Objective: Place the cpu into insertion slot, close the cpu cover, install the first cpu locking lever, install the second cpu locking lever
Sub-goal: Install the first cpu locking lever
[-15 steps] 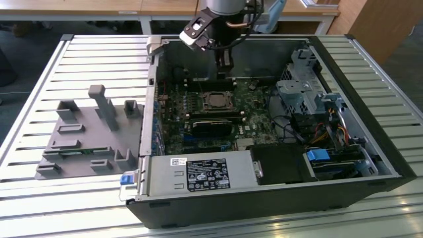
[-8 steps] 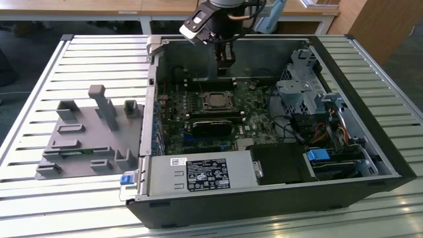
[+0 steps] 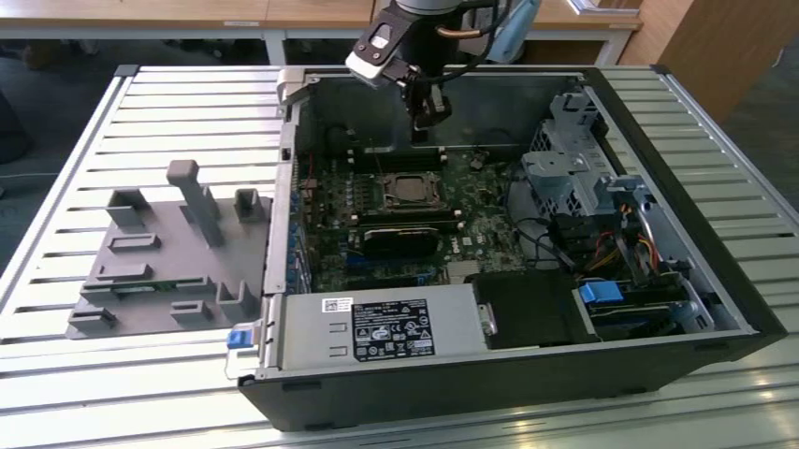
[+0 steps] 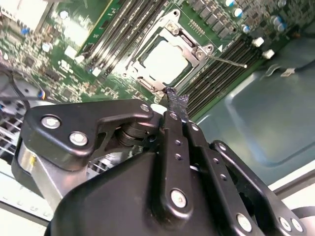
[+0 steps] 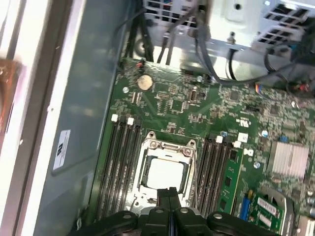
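Slatted metal surface (image 3: 163, 94) is being used to carry an open computer case (image 3: 500, 388), with a grey fixture tray (image 3: 150, 271) lying beside it at the exterior view's left. Nearest inside the case a power supply (image 3: 374, 327) is being shown, then the long black card (image 3: 402, 238), and just beyond it the insertion slot (image 3: 382, 190). The cpu (image 3: 411, 190) is being held in that slot, face up, and the cpu cover (image 5: 145, 169) appears to be lying flat around it. In the second wrist view a thin locking lever (image 4: 227, 62) is being seen standing off from the socket's side, so it is judged not to be latched.

Just past the socket's far edge the hand (image 3: 425, 126) is being held above the board, its fingers pressed together with nothing between them.

The work is judged to be at a locking lever. It is being done well if the closed fingertips are being set on the lever's free end alone, clear of the memory slots (image 5: 120, 162) on either side. The push is best being made slowly, down and under the catch, with no load being put on the cover's window or the chip.
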`<control>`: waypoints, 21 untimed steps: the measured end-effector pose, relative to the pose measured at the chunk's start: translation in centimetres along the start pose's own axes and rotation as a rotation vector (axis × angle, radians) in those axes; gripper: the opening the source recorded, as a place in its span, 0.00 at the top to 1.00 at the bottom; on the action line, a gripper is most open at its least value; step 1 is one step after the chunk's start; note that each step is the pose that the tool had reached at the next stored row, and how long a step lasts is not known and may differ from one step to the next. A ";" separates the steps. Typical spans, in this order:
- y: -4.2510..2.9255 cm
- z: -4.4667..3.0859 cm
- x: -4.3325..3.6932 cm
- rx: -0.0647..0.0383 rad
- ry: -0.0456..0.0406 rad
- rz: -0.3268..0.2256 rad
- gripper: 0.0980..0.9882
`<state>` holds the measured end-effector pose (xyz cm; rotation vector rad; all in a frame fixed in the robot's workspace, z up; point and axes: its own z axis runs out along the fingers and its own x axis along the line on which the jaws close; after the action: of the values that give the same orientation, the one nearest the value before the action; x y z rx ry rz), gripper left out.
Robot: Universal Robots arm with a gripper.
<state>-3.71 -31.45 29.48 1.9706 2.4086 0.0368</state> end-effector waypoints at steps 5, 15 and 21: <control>0.00 0.00 0.00 -0.001 0.0032 -0.086 0.99; 0.00 0.06 0.00 0.006 0.0059 -0.244 0.99; -0.01 0.12 0.03 0.012 0.0097 -0.305 0.99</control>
<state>-3.72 -31.42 29.36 1.5883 2.6897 0.0252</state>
